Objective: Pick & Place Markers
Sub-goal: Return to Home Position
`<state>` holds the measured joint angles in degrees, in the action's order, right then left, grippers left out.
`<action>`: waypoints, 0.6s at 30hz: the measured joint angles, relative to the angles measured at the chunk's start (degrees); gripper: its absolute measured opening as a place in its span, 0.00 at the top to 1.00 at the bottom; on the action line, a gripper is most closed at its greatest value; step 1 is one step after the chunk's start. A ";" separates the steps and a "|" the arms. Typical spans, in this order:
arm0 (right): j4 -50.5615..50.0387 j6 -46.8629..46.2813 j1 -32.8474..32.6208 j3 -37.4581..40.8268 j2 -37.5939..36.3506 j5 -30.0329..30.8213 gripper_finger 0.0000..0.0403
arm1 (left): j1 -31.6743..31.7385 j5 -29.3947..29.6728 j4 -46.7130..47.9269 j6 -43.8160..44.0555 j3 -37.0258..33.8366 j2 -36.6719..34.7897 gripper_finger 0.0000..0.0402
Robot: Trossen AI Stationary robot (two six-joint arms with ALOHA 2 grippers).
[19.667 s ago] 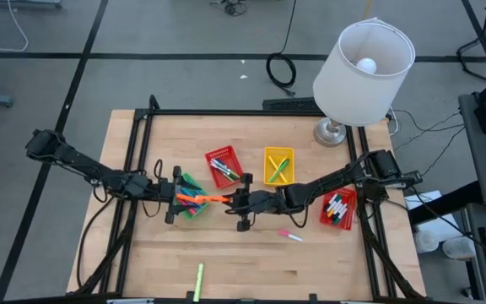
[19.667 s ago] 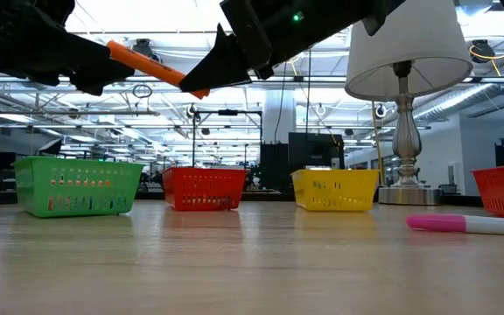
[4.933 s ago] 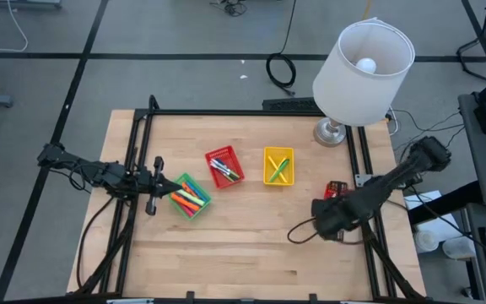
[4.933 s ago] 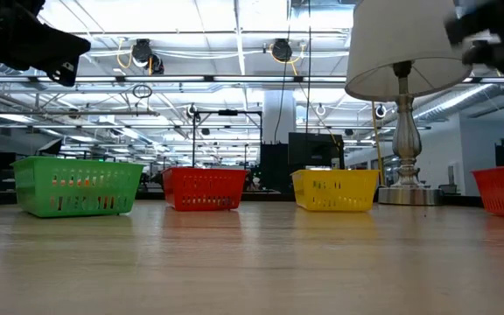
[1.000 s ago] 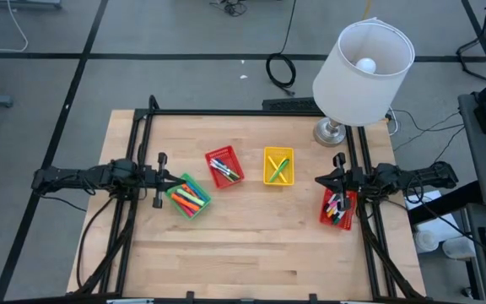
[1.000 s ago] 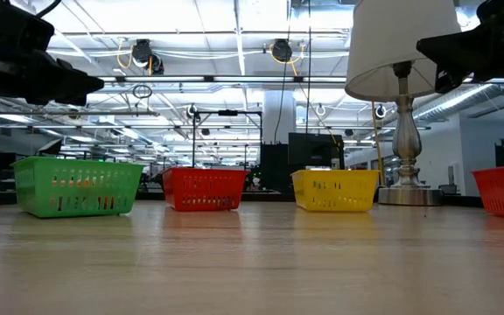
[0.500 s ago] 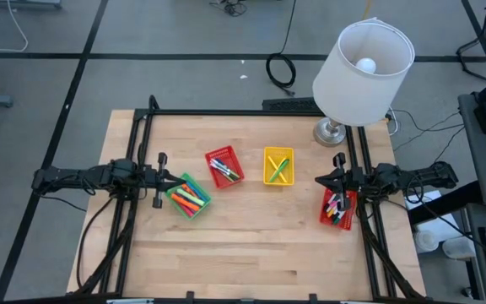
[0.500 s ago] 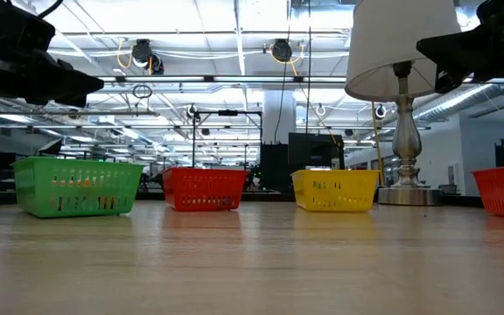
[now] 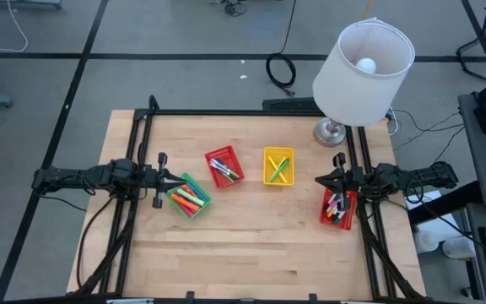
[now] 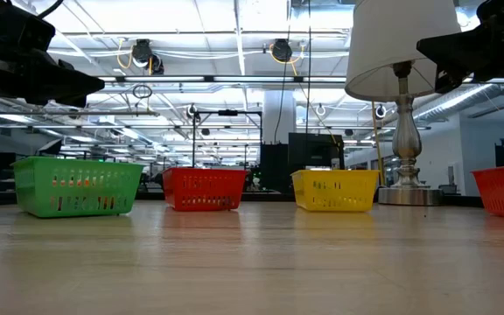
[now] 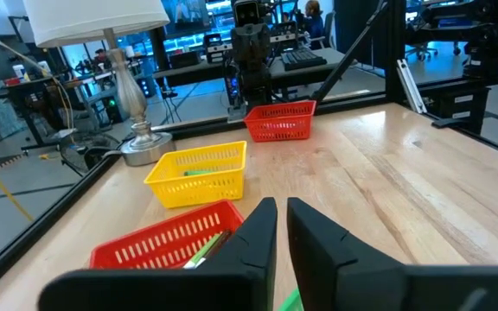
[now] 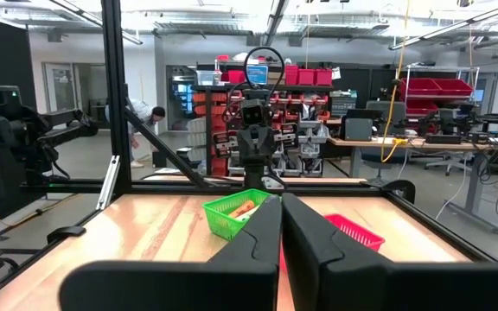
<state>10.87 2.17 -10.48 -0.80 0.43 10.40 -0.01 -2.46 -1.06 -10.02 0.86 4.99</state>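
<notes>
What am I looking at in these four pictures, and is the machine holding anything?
It is a robot with two dark arms at a wooden table. One picture looks straight down, one looks level across the tabletop, and two come from wrist cameras, past each arm's own fingers. The left gripper and right gripper hang at the table's sides, shut and empty. Markers lie in a green basket, a yellow basket and two red baskets. A lamp stands at a far corner.

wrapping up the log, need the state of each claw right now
left claw: closed, empty, beside the green basket
right claw: closed, empty, by the red basket at the table's right edge
</notes>
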 joint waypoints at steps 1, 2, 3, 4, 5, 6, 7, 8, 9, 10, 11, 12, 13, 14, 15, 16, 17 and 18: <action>0.00 0.00 0.00 0.00 0.00 -0.01 1.00 | 0.00 0.00 0.00 0.00 0.00 0.00 0.90; 0.00 0.00 0.00 0.00 0.00 -0.01 1.00 | 0.00 0.01 0.00 0.01 0.00 0.00 0.90; 0.02 0.00 0.00 0.00 0.00 0.01 1.00 | 0.00 0.02 0.00 0.00 0.00 0.00 0.90; 0.00 0.00 0.00 0.00 0.00 0.00 1.00 | 0.00 0.01 0.00 0.00 0.00 0.00 0.90; 0.02 0.00 0.00 0.00 0.00 -0.01 1.00 | 0.00 0.02 0.00 0.00 0.00 0.00 0.90; 0.02 -0.01 0.00 0.00 0.00 0.00 1.00 | 0.00 0.02 0.00 0.00 0.00 0.00 0.90; 0.01 0.00 0.00 0.00 0.00 0.00 1.00 | 0.00 0.02 -0.02 0.00 0.00 0.00 0.90; 0.00 -0.01 0.00 0.00 0.00 -0.01 1.00 | 0.00 0.02 -0.02 0.00 0.00 0.00 0.90; 0.01 0.00 0.00 0.00 0.00 0.00 1.00 | 0.00 0.02 -0.01 0.00 0.00 0.00 0.90; 0.00 0.00 0.00 0.00 0.00 0.01 1.00 | 0.00 0.02 -0.02 0.00 0.00 0.00 0.90; 0.00 0.00 0.00 0.00 0.00 -0.01 1.00 | 0.00 0.02 -0.02 0.00 0.00 0.00 0.90; 0.00 0.00 0.00 0.00 0.00 -0.01 1.00 | 0.00 0.02 -0.02 0.00 0.00 0.00 0.90; 0.02 -0.02 0.00 0.00 0.00 0.01 1.00 | 0.00 0.02 -0.02 0.00 0.00 0.00 0.90; 0.01 0.00 0.00 0.00 0.00 0.01 1.00 | 0.00 0.02 -0.02 -0.01 0.00 0.00 0.90; 0.00 0.00 0.00 0.00 0.00 -0.01 1.00 | 0.00 0.04 -0.02 0.00 0.00 0.00 0.90; 0.00 0.00 0.00 0.00 0.00 -0.01 1.00 | 0.00 0.04 -0.02 0.00 0.00 0.00 0.90; 0.01 0.00 0.00 0.00 0.00 0.00 1.00 | 0.00 0.04 -0.02 -0.03 0.00 0.00 0.90; 0.01 0.00 0.00 0.00 0.00 -0.01 1.00 | 0.00 0.04 -0.02 -0.03 0.00 0.00 0.90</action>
<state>10.89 2.17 -10.48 -0.80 0.43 10.39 -0.01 -2.42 -1.08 -10.04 0.86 4.99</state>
